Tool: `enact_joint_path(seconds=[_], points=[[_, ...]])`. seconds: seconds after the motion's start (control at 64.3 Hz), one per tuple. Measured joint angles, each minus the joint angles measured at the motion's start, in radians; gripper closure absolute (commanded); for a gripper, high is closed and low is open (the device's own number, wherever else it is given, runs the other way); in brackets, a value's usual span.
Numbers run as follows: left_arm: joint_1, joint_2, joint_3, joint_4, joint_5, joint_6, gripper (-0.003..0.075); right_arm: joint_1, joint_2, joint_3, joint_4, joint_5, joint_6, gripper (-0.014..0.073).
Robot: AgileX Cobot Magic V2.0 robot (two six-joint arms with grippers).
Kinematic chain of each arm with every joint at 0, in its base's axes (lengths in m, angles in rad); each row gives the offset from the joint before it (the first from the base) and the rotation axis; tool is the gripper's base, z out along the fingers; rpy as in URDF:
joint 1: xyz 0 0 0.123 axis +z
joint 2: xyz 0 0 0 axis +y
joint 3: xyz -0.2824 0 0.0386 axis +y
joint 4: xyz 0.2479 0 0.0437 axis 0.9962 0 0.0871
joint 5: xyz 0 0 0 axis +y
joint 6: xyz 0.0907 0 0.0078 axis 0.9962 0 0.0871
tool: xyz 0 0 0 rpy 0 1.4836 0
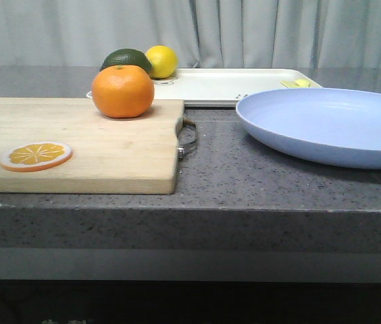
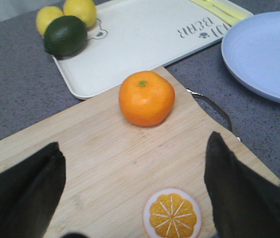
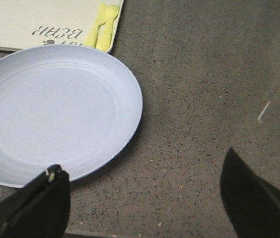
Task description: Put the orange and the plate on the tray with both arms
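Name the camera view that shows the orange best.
Left wrist view: the orange shows whole from above, stem dimple visible, on the cutting board. The front view shows it side-on. The right wrist view misses it.

Large pale lavender-blue shallow round plate (image 3: 55,111) on dark speckled stone countertop (image 3: 204,99), beside cream-white rectangular tray (image 3: 35,22) holding yellow plastic fork (image 3: 104,25). Black right gripper (image 3: 145,198) fingers spread wide.

The orange (image 1: 123,91) sits on the cutting board (image 1: 109,152); the plate (image 1: 325,125) lies at its three o'clock, the tray (image 1: 231,86) at twelve o'clock behind both.
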Motion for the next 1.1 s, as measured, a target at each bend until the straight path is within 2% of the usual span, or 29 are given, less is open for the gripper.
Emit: enact_joint_path(seconds=[0.171,0.528,0.793,1.103], points=[[-0.032,0.22,-0.13,0.004,0.007,0.002,0.0161,0.0,0.0,0.0,0.0,0.0,0.0,-0.0029],[-0.036,0.601,-0.445,0.045,0.132,0.004,0.016,0.0,0.0,0.0,0.0,0.0,0.0,-0.0029],[-0.036,0.757,-0.578,0.056,0.198,0.004,0.0161,0.0,0.0,0.0,0.0,0.0,0.0,-0.0029],[-0.036,0.822,-0.601,0.053,0.196,0.004,0.0176,0.0,0.001,0.0,0.0,0.0,0.0,-0.0029]])
